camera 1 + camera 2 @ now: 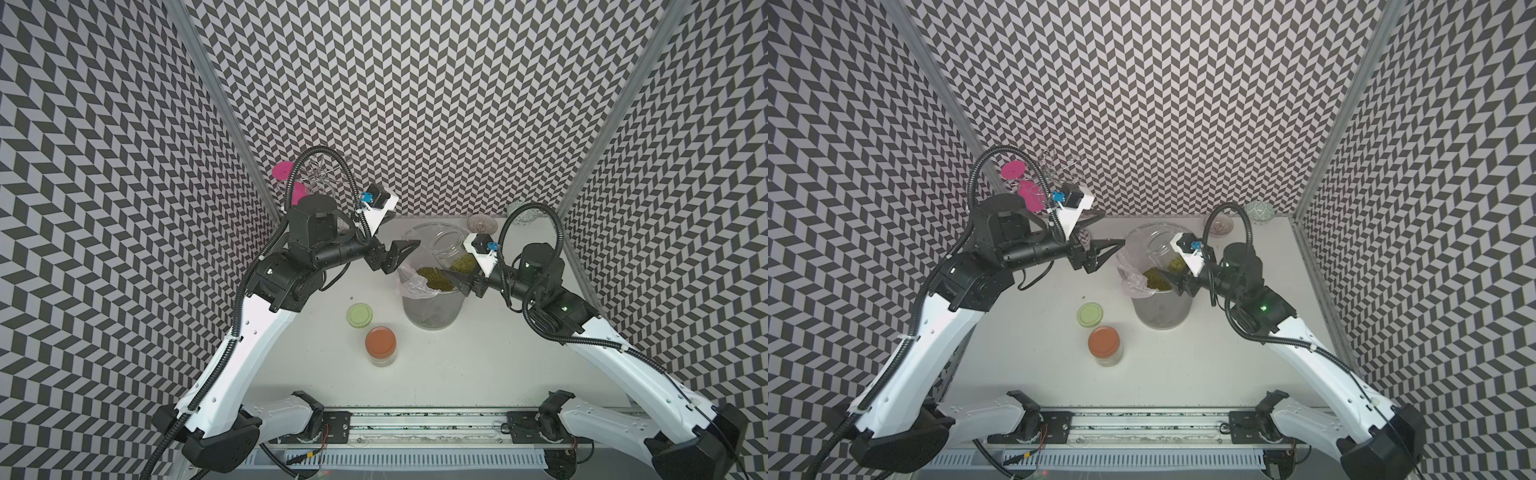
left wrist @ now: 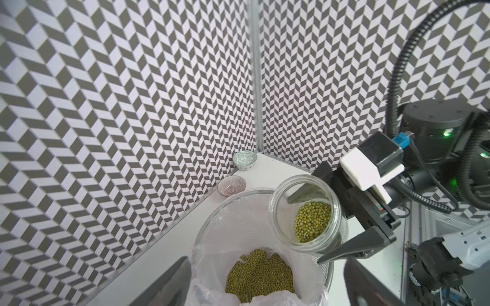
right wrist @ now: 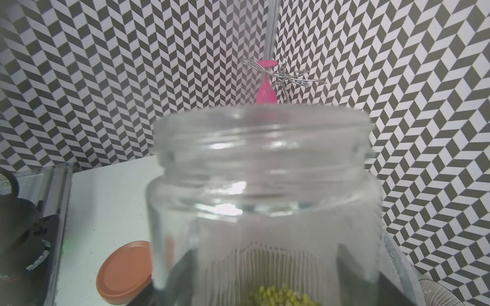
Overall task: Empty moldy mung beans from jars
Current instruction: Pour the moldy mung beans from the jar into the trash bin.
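A green lid lies flat on the surface, in front of the bin and to its left. It is off its jar so that jar can be poured. Just beside the lid, a closed jar stands upright under its orange lid. It looks untouched and is probably waiting its turn.

The left gripper hovers just beside the bin's left rim. Its jaws are spread wide with nothing between them, as the left wrist view confirms. It looks set to join in the pour.

The bin wears a thin plastic liner, and a heap of mung beans lies in it, so much of the load has already landed. Above the bin's right rim, the open jar is held nearly upright with its mouth up. A clump of beans lies in its bottom. It probably still needs to be tipped out.

The right gripper is clamped across the jar's body, one finger on each side.
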Tool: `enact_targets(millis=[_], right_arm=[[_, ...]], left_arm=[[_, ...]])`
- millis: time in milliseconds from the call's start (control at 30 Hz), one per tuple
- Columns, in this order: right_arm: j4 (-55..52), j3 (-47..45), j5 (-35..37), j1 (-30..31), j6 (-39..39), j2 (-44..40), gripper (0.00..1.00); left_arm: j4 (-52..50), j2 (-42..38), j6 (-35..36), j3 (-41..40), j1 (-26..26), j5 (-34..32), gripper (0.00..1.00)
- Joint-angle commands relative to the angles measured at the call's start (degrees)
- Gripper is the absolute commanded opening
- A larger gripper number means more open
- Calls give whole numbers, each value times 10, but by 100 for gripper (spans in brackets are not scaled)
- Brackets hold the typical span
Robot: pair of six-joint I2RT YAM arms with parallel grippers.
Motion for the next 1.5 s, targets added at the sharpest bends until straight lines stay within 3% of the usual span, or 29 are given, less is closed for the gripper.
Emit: enact_targets(millis=[0,267,567,867,1467], right_arm=[[46,47,-39,-5,-31,9,61],[-32,116,-12,-8,-88,71,61],[-54,127,-10,-8,-117,83,61],[-52,116,-17,-9,-131,74,60],[-1,75,27,-8,-179,38,59]], left_arm=[[2,34,44,4,-7,40,92],[27,51,58,0,-24,41,90],[-34,77,117,13,-57,30,89],[-35,114,123,9,-65,6,84],[-52,143,130,-5,-74,66,52]])
